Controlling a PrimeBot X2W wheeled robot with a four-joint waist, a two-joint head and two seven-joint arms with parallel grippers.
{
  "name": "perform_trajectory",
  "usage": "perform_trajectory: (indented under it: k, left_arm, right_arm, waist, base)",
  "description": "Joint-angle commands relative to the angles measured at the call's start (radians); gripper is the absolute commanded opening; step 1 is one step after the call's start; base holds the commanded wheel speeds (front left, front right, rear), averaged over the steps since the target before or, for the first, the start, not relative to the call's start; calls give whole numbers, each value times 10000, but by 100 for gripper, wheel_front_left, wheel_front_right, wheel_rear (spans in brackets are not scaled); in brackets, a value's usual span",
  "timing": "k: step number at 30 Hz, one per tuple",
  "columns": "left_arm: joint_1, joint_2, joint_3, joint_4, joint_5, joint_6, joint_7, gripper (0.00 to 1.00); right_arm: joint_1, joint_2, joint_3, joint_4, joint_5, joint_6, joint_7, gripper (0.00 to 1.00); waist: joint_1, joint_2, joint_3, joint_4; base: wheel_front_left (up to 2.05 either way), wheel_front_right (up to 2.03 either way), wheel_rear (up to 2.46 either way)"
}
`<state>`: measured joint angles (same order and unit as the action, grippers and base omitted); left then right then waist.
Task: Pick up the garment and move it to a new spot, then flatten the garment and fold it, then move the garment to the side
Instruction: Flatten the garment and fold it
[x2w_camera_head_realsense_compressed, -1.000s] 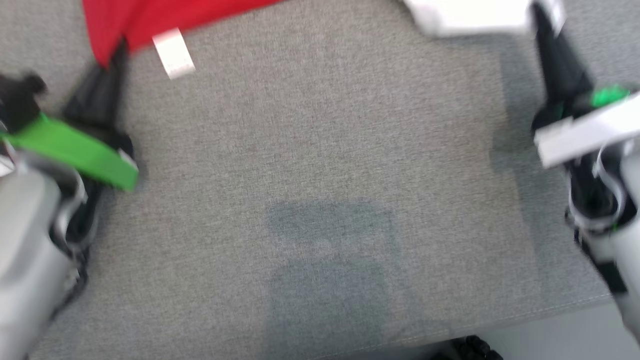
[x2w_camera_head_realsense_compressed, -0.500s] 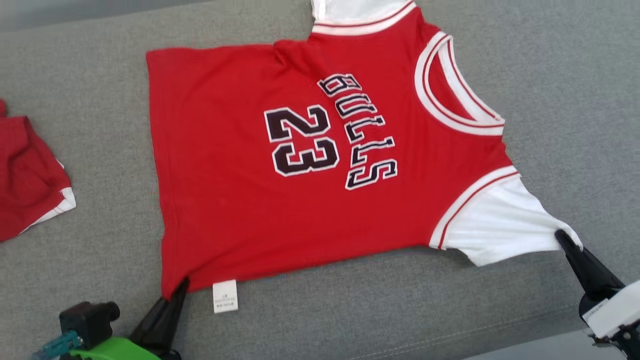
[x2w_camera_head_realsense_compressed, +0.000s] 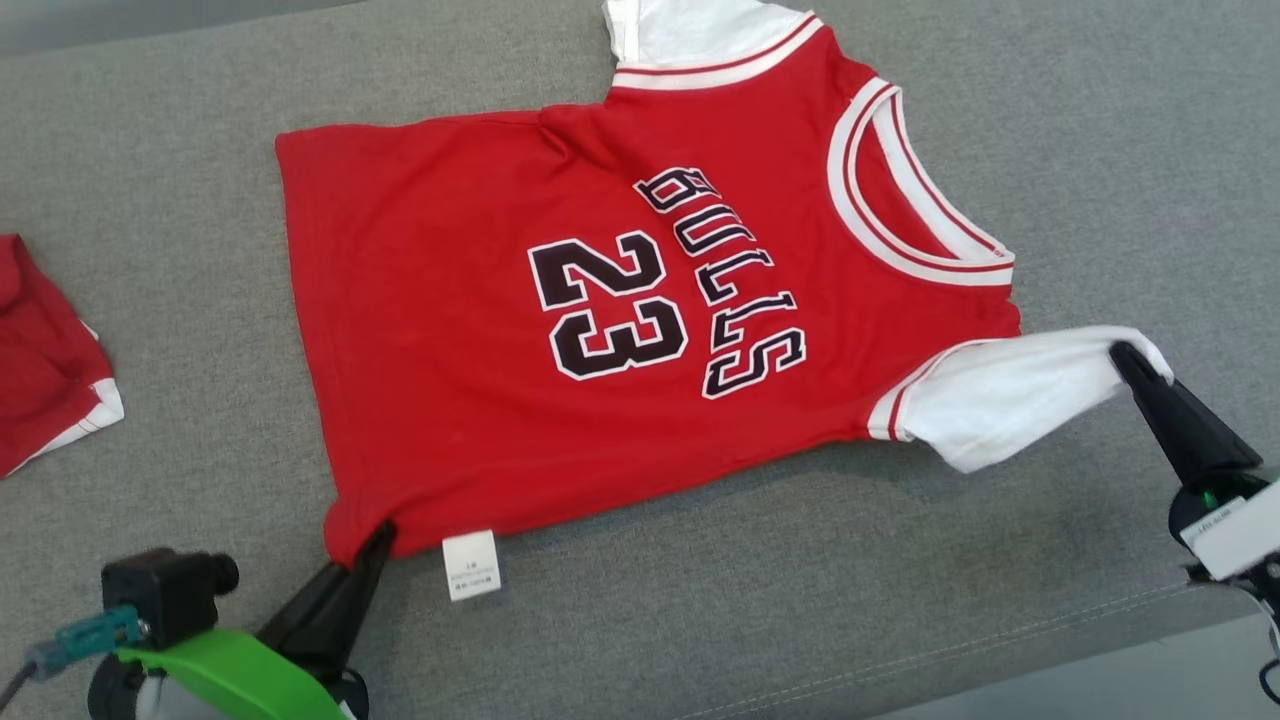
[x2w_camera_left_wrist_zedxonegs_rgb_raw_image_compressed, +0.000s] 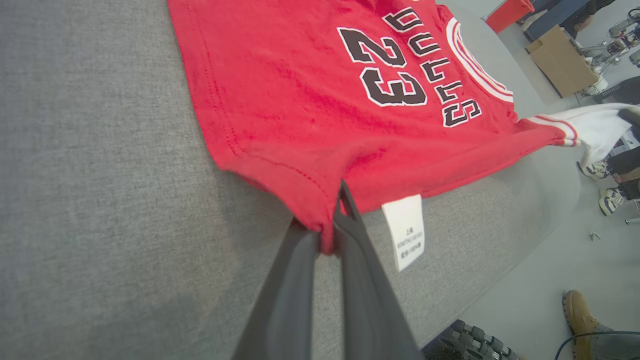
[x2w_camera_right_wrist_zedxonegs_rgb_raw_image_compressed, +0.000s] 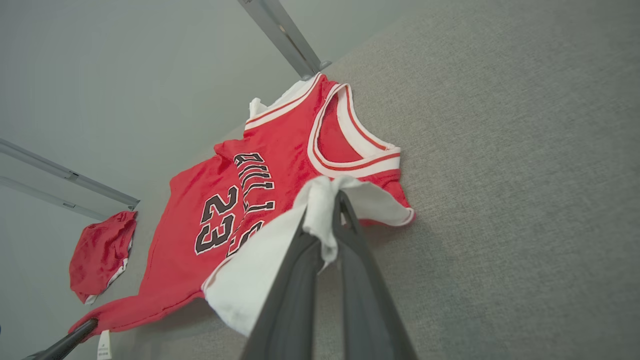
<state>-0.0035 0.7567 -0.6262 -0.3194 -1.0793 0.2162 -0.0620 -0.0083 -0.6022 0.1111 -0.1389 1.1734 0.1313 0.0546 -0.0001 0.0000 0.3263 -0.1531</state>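
Jersey (x2w_camera_head_realsense_compressed: 470, 400) flat, face up on tabletop (x2w_camera_head_realsense_compressed: 800, 600), long axis left to right: hem at left arm, collar at right. Left tool (x2w_camera_head_realsense_compressed: 378, 538) pinches near hem corner (x2w_camera_head_realsense_compressed: 350, 525); right tool (x2w_camera_head_realsense_compressed: 1125, 355) pinches near sleeve (x2w_camera_head_realsense_compressed: 1000, 400). Both grips on near edge, so fold probably carries away from robot.

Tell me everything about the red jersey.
The jersey is red cloth with white sleeves, a white-and-red banded collar, and black "BULLS" and "23" outlined in white. It lies front up, mostly flat, on the grey cushion. A white tag hangs at the hem. The left gripper pinches a hem corner; the right gripper pinches the near sleeve, held slightly raised.
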Motion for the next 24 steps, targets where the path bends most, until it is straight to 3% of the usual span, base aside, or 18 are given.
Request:
perform_trajectory:
  k: [1,4,12,21,22,23,24]
  left_arm:
    - [-306,151,80,-45,-86,42,120,0]
    - [-1488,310,297,-290,-298,138,1133,0]
    - [-3951,-417,235,1071,-803,75,2839,0]
    - [-5482,-936,-304,2858,-556,-322,3808,0]
    - [-5561,-998,-325,2980,-520,-330,3788,7]
    - [-5615,-1113,-309,3106,-562,-329,3728,38]
    - [-5641,-1196,-299,3180,-610,-369,3694,100]
  right_arm:
    - [-238,74,10,38,-64,-10,105,0]
    - [-1683,360,118,645,-370,-7,825,0]
    - [-4056,1261,142,2485,-1308,-5,1464,0]
    - [-5608,1709,721,3782,-2357,-5,1557,0]
    - [-5723,1717,721,3895,-2457,-4,1485,26]
    - [-5787,1715,721,4021,-2550,-5,1431,92]
    - [-5819,1722,752,4128,-2620,-4,1440,100]
  waist:
    - [1,0,340,117]
    - [1,0,829,297]
    - [1,0,1591,701]
    - [1,0,1758,759]
    - [1,0,1747,767]
    - [1,0,1723,786]
    - [1,0,1696,799]
  base:
    - [0,0,0]
    - [0,0,0]
    - [0,0,0]
    - [0,0,0]
    - [0,0,0]
    - [0,0,0]
    - [0,0,0]
